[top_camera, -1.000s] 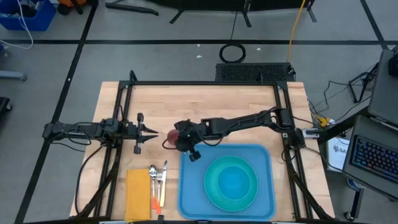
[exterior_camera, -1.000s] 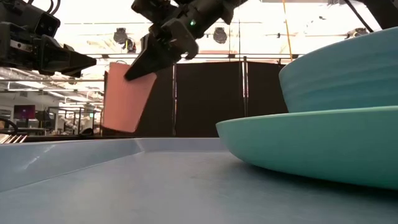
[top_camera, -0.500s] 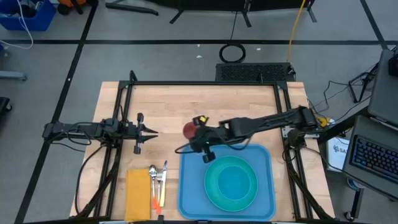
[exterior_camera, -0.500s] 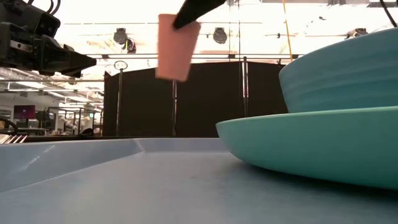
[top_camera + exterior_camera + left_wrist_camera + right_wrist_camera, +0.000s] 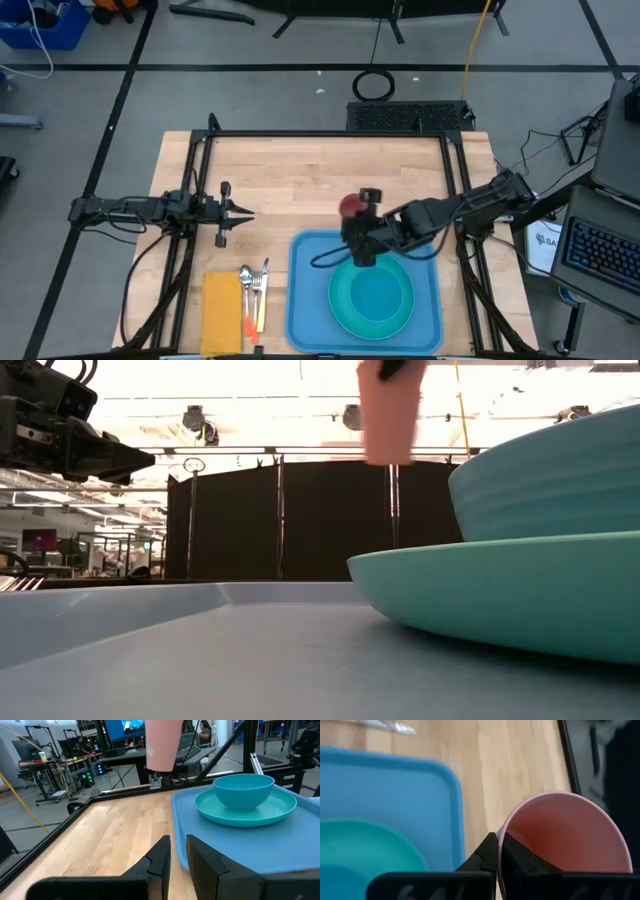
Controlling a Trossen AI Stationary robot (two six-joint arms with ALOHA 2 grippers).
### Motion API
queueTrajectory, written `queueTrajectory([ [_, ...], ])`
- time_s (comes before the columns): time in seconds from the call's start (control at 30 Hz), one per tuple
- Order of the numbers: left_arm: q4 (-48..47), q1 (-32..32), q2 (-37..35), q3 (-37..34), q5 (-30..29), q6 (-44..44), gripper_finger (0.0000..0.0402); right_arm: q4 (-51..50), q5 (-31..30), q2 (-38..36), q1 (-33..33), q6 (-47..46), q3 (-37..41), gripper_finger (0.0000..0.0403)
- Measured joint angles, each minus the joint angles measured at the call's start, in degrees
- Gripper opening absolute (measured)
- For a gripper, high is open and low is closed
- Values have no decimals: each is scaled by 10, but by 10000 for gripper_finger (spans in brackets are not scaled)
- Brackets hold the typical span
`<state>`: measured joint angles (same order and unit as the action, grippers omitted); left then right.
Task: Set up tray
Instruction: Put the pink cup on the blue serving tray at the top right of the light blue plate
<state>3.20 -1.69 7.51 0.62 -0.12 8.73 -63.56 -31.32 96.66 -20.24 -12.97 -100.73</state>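
Observation:
A pink cup (image 5: pixel 351 205) hangs in the air over the far rim of the light-blue tray (image 5: pixel 305 300). My right gripper (image 5: pixel 357 218) is shut on it. The cup also shows in the low view (image 5: pixel 390 410) and the left wrist view (image 5: pixel 162 745), about upright. On the tray stands a turquoise plate (image 5: pixel 345 300) with a turquoise bowl (image 5: pixel 243 790) on it. My left gripper (image 5: pixel 243 211) waits over the table's left half, fingers a narrow gap apart, touching nothing. My right gripper (image 5: pixel 498 851) holds the pink cup by its rim (image 5: pixel 503 831). One finger (image 5: pixel 516 855) is inside the cup and the other outside. The fingers come from above, slanting in from the table's right. The cup hangs below them, lifted clear of table and tray.
A yellow napkin (image 5: pixel 220 312) lies near the table's near-left corner. A spoon, a fork and a yellow-handled knife (image 5: pixel 254 292) lie between it and the tray. Bare wood (image 5: pixel 300 170) spreads across the far half. A black frame (image 5: pixel 330 134) edges the table.
My right gripper has carried the pink cup toward the table's right, from beside the tray's far left corner to above the tray's far rim. It has raised the cup on the way. The cup was tilted and is now about upright.

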Motion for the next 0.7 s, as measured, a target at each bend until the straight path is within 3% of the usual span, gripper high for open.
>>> queueTrajectory([
  [0.7, 0, 0, 0, 0, 0, 0, 67, -188, 18, -5, -125, -455, 116, 0],
])
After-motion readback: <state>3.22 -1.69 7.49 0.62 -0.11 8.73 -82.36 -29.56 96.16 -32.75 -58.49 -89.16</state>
